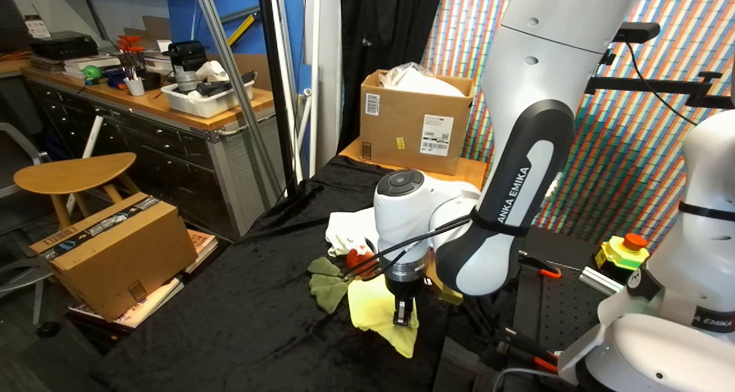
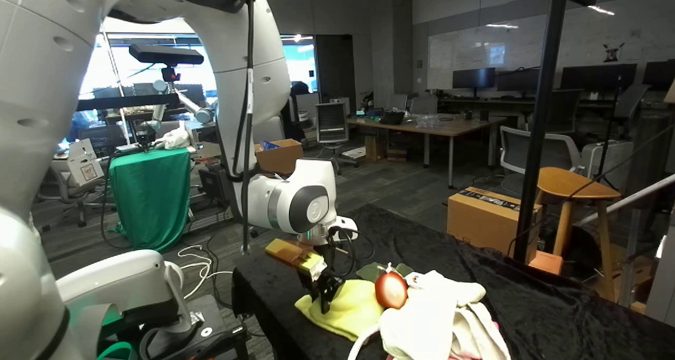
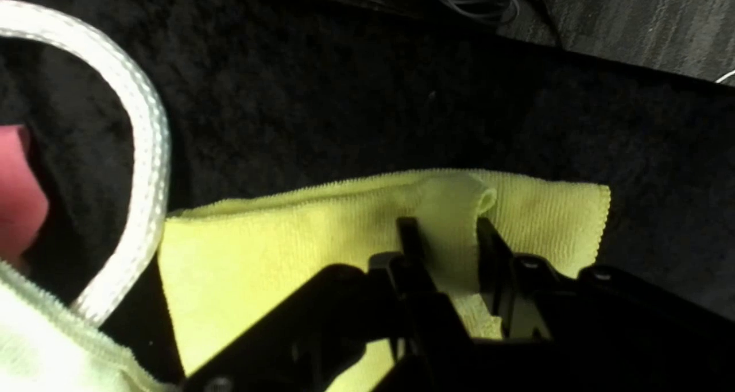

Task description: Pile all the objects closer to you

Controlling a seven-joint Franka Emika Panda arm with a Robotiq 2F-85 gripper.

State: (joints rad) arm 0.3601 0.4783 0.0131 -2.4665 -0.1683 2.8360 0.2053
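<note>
Two fingers (image 3: 410, 237) of the claw (image 3: 448, 231) stand part way together in the wrist view, with a raised fold of the yellow cloth (image 3: 321, 237) filling the space between them; whether they are clamped hard on it I cannot tell. The cloth lies on the bench (image 1: 241, 323), over its black drape (image 3: 298, 111), near an edge past which the floor (image 3: 608, 22) shows.

The fold looks loosely rolled, so a shallow grip may let it slip out in a pull. Pressed too low, the fingers could catch the drape as well and ruck it up. Too long a drag might carry the cloth over the edge. Crowding is a risk too: the red rounded object (image 2: 391, 290) seems to touch the cloth, and its ball-like shape may roll if its neighbour is tugged away. The white cord (image 3: 152, 139) meets the cloth's corner, or nearly, and could be snagged.

The yellow cloth is limp and finely ribbed, with a stitched hem. The drape looks like crushed velvet, likely to cling. The red object has a smooth sheen; the green leaf-shaped piece (image 1: 326, 286) looks matt and floppy. The white fabric (image 2: 422, 323) is heaped in soft folds; the cord is thick and braided.
</note>
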